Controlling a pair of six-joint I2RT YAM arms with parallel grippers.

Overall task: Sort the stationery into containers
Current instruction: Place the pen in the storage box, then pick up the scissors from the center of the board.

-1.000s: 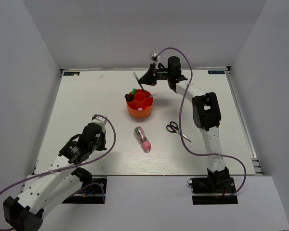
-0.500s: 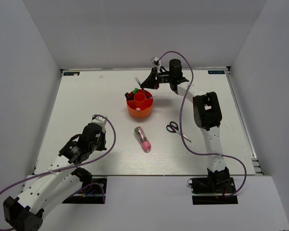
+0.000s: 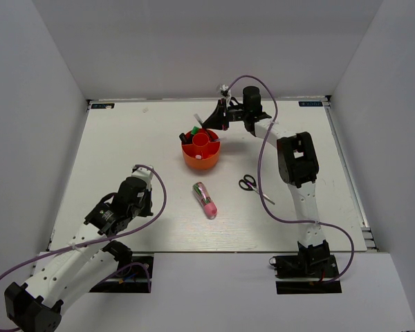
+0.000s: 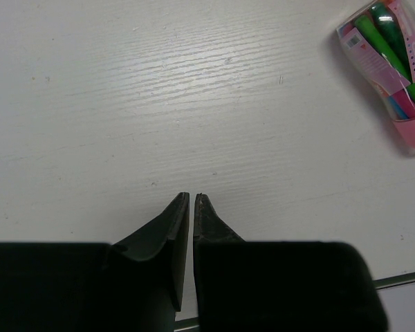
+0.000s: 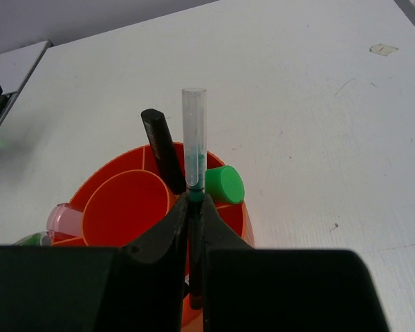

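Observation:
The round orange-red organiser [image 3: 200, 155] stands mid-table; it also shows in the right wrist view [image 5: 124, 207]. My right gripper [image 3: 216, 116] is shut on the thin clear pen [image 5: 194, 131] and holds it upright over the organiser's back rim. A black-capped highlighter [image 5: 162, 149] and a green marker [image 5: 225, 185] stand in its compartments. The clear pink case of markers lies in front of the organiser and shows in the left wrist view [image 4: 394, 69]. Black-handled scissors [image 3: 252, 185] lie to the right. My left gripper [image 4: 192, 199] is shut and empty above bare table.
White walls enclose the table on the left, back and right. A pale pink item [image 5: 61, 218] sits in a left compartment of the organiser. The left arm [image 3: 117, 211] rests low at the front left.
My right gripper has shifted slightly down with the clear pen, which now stands closer over the organiser's rim. The left arm has not moved.

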